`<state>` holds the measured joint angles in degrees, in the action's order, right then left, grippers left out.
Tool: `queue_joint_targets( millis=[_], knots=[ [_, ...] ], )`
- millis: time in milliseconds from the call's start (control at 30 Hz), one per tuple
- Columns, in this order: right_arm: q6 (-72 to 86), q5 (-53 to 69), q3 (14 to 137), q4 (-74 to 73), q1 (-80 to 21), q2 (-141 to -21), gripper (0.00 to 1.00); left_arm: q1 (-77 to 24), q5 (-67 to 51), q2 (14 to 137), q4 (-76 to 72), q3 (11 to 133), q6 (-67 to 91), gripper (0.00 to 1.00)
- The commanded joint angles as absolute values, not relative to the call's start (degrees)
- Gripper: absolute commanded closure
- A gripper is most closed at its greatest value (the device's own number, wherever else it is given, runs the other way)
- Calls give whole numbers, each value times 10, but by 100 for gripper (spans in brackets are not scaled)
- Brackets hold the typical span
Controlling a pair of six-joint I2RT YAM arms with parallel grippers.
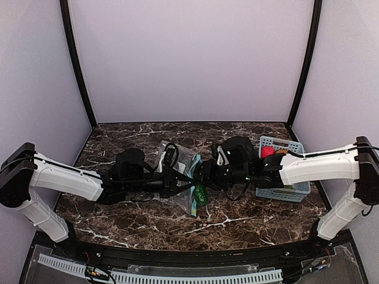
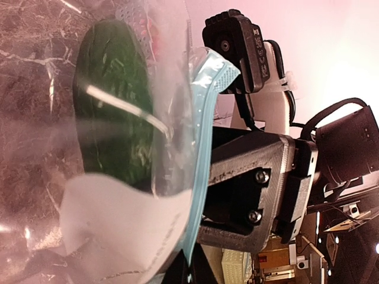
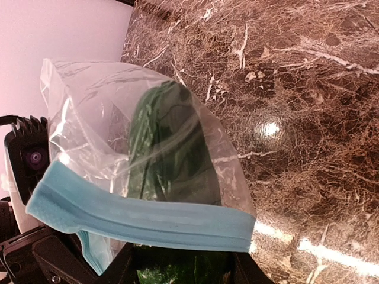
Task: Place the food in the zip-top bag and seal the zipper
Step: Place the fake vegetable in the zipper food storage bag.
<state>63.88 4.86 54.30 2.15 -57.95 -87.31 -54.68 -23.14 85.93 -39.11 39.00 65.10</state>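
Observation:
The clear zip-top bag is held up off the table at the centre. My left gripper is shut on its mouth edge. In the left wrist view the teal zipper runs down into that gripper. My right gripper faces it, shut on a dark green food. Most of that green food lies inside the bag, behind the zipper strip. It shows through the plastic in the left wrist view too, as the green food. A red food sits in the basket.
A light-blue plastic basket stands at the right, just behind my right forearm. The dark marbled table has black rails along its edges. Pale walls close in the back and both sides.

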Motion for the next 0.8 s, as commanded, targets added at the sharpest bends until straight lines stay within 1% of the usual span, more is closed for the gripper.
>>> queue_joint_targets(
  millis=[0, 100, 267, 367, 467, 600, 767],
  knots=[
    [632, 37, 554, 33, -583, -892, 61, -551, -213, 877, -441, 398, 695, 99],
    [633, 35, 548, 25, -587, -899, 53, -551, -211, 890, -462, 400, 708, 99],
    [635, 36, 527, 28, -590, -893, 37, -552, -198, 901, -475, 392, 718, 99],
    [634, 30, 519, 27, -592, -884, 34, -551, -189, 901, -487, 382, 726, 99],
    [634, 27, 514, 20, -592, -874, 27, -551, -178, 899, -495, 375, 734, 99],
    [631, 22, 507, 10, -596, -855, 21, -549, -168, 898, -499, 370, 737, 99],
    [622, 17, 489, 2, -603, -811, 10, -546, -161, 899, -508, 362, 743, 99]
  ],
)
